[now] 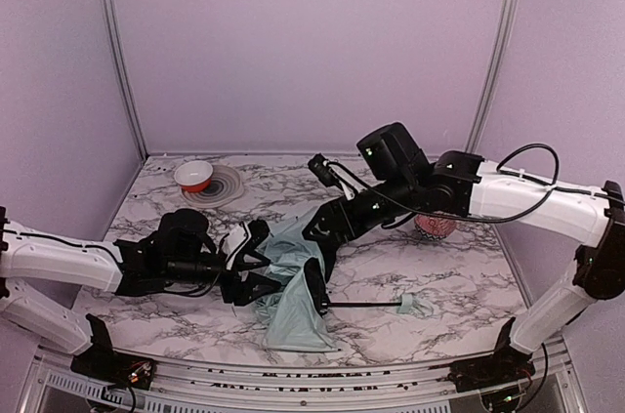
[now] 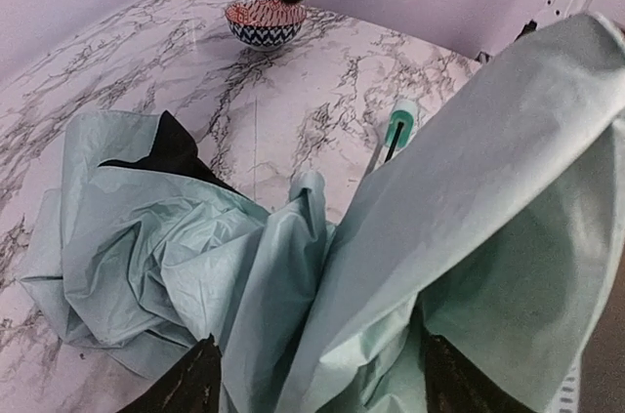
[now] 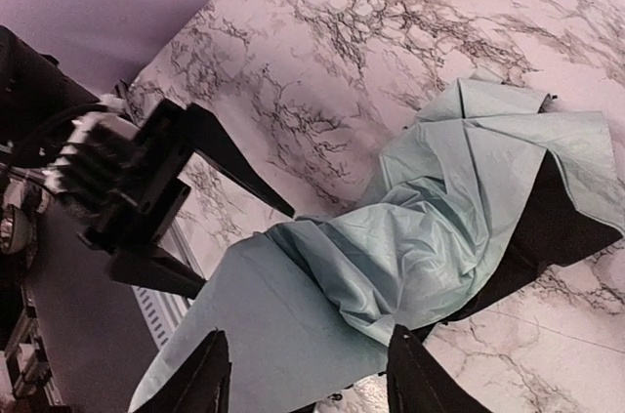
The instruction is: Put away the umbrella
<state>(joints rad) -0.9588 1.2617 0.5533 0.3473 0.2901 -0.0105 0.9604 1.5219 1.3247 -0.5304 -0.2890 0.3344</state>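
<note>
**Top view.** The umbrella (image 1: 293,320) is lying on the marble table (image 1: 459,271) near the front edge, between the two arms. Its mint canopy (image 1: 288,257) is bunching in a loose heap. The black shaft (image 1: 361,304) is running right to the pale handle (image 1: 418,306). The left gripper (image 1: 266,259) is reaching into the heap from the left, and the right gripper (image 1: 322,242) from behind and right. A red-and-white bowl (image 1: 193,175) is sitting on a round plate (image 1: 230,190) at the far left. A pink patterned lump (image 1: 437,227) is peeking out behind the right arm.

**Left wrist.** The fingers (image 2: 190,389) are standing well apart. A fold of canopy is draping between them, unpinched.

**Right wrist.** The fingers (image 3: 200,374) are likewise apart, with cloth passing between and beneath them and nothing clamped. The left gripper is facing them with its jaws splayed.

**Risks.**
- A close on one thin layer would likely be slipping off, or dragging the heap instead of gathering it.
- The grippers are working close together in the same folds, so a knock between them seems possible.
- Pulling opposite ways could be straining the ribs or the fabric.
- A tug on the canopy may be swinging the shaft and pushing the handle toward the front edge.

**Hard to make out.**
- The ribs and strap are buried. I cannot tell whether the black patches are strap, ribs or the canopy's dark underside.
- The finger bases are cut off at the frame edges in both wrist views.
- The lump is mostly hidden by the right arm.
- No storage place for the umbrella is showing.
</note>
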